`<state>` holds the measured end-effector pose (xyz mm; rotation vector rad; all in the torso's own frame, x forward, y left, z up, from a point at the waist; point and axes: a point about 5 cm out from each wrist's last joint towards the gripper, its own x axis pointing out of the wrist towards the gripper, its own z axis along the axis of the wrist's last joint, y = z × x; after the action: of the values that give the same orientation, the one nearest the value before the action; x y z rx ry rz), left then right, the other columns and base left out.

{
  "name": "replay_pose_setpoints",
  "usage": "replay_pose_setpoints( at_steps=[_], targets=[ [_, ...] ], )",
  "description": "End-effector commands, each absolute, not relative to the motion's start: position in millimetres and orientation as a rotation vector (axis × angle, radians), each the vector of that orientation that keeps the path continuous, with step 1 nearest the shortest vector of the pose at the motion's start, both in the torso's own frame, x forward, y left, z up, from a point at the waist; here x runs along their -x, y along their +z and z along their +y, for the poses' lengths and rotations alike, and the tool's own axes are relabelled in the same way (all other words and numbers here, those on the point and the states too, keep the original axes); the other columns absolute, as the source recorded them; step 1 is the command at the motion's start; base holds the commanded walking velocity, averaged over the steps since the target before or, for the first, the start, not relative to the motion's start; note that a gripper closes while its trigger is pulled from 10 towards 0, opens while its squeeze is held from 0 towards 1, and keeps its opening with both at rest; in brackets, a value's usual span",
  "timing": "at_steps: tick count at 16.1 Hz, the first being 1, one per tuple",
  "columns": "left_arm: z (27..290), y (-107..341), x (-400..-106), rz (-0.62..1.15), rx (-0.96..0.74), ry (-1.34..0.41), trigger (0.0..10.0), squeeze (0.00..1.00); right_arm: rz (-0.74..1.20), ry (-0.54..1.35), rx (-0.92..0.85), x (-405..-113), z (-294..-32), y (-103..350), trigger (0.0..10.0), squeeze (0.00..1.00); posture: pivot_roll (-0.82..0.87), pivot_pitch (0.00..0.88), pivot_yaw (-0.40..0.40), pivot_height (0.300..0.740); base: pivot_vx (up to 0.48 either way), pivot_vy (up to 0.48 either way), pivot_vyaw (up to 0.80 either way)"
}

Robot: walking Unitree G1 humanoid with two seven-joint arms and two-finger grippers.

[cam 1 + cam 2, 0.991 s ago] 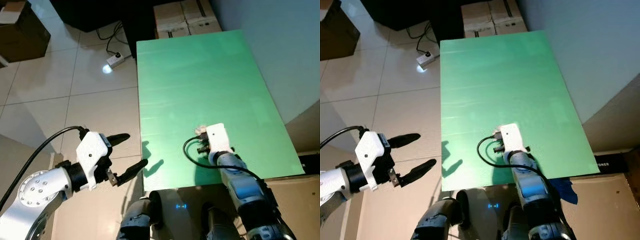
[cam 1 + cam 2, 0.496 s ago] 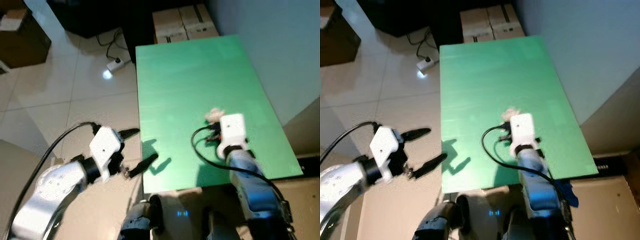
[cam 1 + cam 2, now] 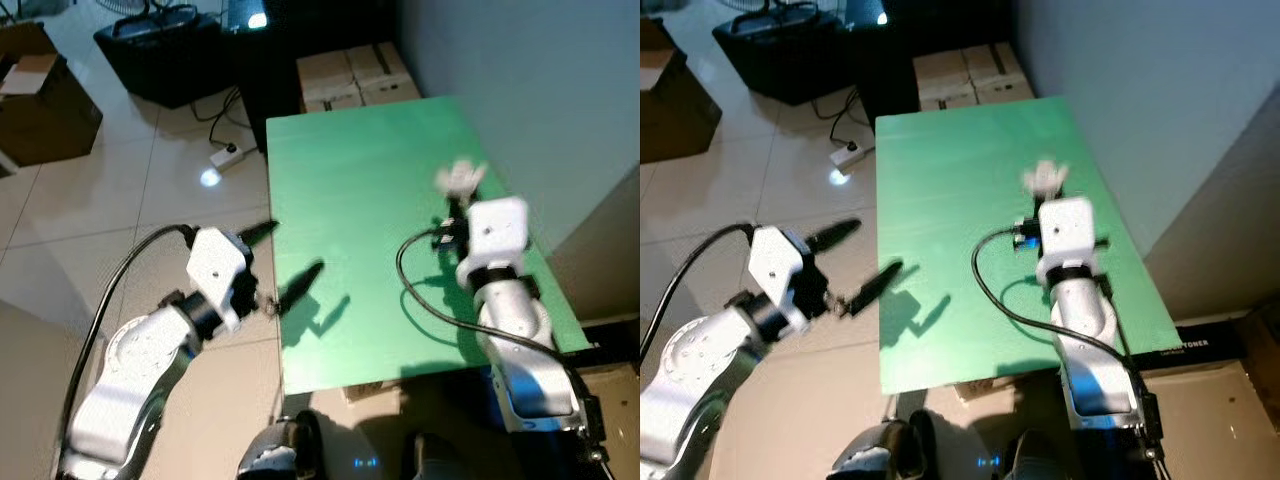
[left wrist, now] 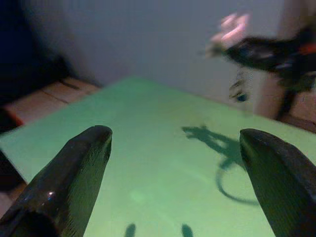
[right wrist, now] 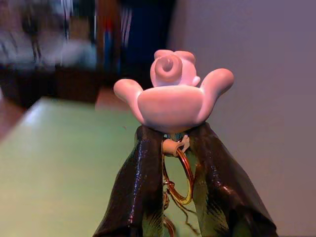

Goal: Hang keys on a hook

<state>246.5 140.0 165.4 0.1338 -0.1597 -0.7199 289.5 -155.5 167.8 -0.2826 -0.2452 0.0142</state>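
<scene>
Silver arms, black-fingered end effectors

The right tool's (image 5: 175, 163) black fingers (image 5: 136, 192) look glossy and smooth, pinching a matt pink rubbery figurine (image 5: 173, 96) with a shiny brass-coloured metal key ring (image 5: 181, 180). The green counter (image 3: 350, 210) looks matt; the floor tiles (image 3: 100, 200) are glossy.

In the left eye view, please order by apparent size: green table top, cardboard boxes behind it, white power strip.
1. flat green table top
2. pale cardboard boxes
3. small white power strip on the floor

You're indoors, probably a home or storeroom: glossy tiled floor (image 3: 90, 220), cardboard boxes (image 3: 352, 75), a power strip (image 3: 224, 157), green desk (image 3: 350, 200).
</scene>
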Motion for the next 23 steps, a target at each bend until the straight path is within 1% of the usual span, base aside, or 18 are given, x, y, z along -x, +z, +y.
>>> replay_pose_setpoints(
  at_steps=[1, 3, 5, 7, 12, 13, 14, 16, 17, 19, 20, 21, 23],
  targets=[
    [145.0, 163.9, -250.2, -0.171, -0.141, -0.661, 10.0, 0.0, -0.352, 0.027, 0.316, -286.2, -152.3, 184.1, 10.0, 0.0, -0.05, 0.127, 0.112, 0.74, 0.0, 0.0, 0.0],
    [140.4, 161.6, -252.0, -0.181, -0.123, -0.651, 10.0, 0.0, -0.409, 0.032, 0.489, -284.9, -151.3, 189.8, 10.0, 0.0, -0.07, 0.115, 0.108, 0.74, 0.0, 0.0, 0.0],
    [136.2, 159.6, -253.6, -0.183, -0.11, -0.652, 10.0, 0.0, -0.427, 0.022, 0.661, -285.9, -151.4, 188.7, 10.0, 0.0, -0.08, 0.102, 0.104, 0.74, 0.0, 0.0, 0.0],
    [132.1, 158.6, -256.6, -0.198, -0.088, -0.649, 10.0, 0.0, -0.449, 0.012, 0.758, -286.6, -151.0, 189.0, 10.0, 0.0, -0.1, 0.087, 0.102, 0.74, 0.0, 0.0, 0.0],
    [127.9, 155.0, -259.4, -0.21, -0.062, -0.647, 10.0, 0.0, -0.49, 0.023, 0.815, -285.1, -146.3, 191.2, 10.0, 0.0, -0.12, 0.062, 0.104, 0.74, 0.0, 0.0, 0.0],
    [127.2, 154.5, -262.6, -0.215, -0.052, -0.646, 10.0, 0.0, -0.504, 0.022, 0.837, -284.0, -143.2, 192.0, 10.0, 0.0, -0.14, 0.047, 0.114, 0.74, 0.0, 0.0, 0.0],
    [126.5, 154.3, -264.0, -0.217, -0.048, -0.648, 10.0, 0.0, -0.51, 0.02, 0.838, -283.3, -142.0, 192.4, 10.0, 0.0, -0.14, 0.044, 0.119, 0.74, 0.0, 0.0, 0.0],
    [123.6, 154.0, -268.1, -0.227, -0.043, -0.66, 10.0, 0.0, -0.51, 0.0, 0.753, -281.1, -142.3, 194.1, 10.0, 0.0, -0.15, 0.038, 0.127, 0.74, 0.0, 0.0, 0.0],
    [123.5, 153.8, -269.1, -0.228, -0.044, -0.66, 10.0, 0.0, -0.489, 0.015, 0.662, -281.1, -141.5, 193.0, 10.0, 0.0, -0.16, 0.033, 0.133, 0.74, 0.0, 0.0, 0.0],
    [126.1, 151.6, -273.5, -0.217, -0.059, -0.626, 10.0, 0.0, -0.449, 0.02, 0.362, -280.3, -141.1, 195.4, 10.0, 0.0, -0.16, 0.032, 0.141, 0.74, 0.0, 0.0, 0.0],
    [130.5, 148.5, -277.8, -0.19, -0.061, -0.561, 10.0, 0.0, -0.439, 0.036, 0.346, -280.0, -138.8, 199.7, 10.0, 0.0, -0.17, 0.031, 0.144, 0.74, 0.0, 0.0, 0.43],
    [134.0, 145.9, -280.9, -0.167, -0.066, -0.514, 10.0, 0.0, -0.423, 0.076, 0.379, -279.4, -134.2, 201.5, 10.0, 0.0, -0.17, 0.032, 0.144, 0.74, 0.0, 0.0, 0.8],
    [139.4, 145.9, -283.5, -0.174, -0.085, -0.461, 10.0, 0.0, -0.399, 0.196, 0.343, -276.3, -121.8, 199.7, 10.0, 0.0, -0.16, 0.028, 0.141, 0.74, 0.0, 0.0, 0.8]
  ],
)
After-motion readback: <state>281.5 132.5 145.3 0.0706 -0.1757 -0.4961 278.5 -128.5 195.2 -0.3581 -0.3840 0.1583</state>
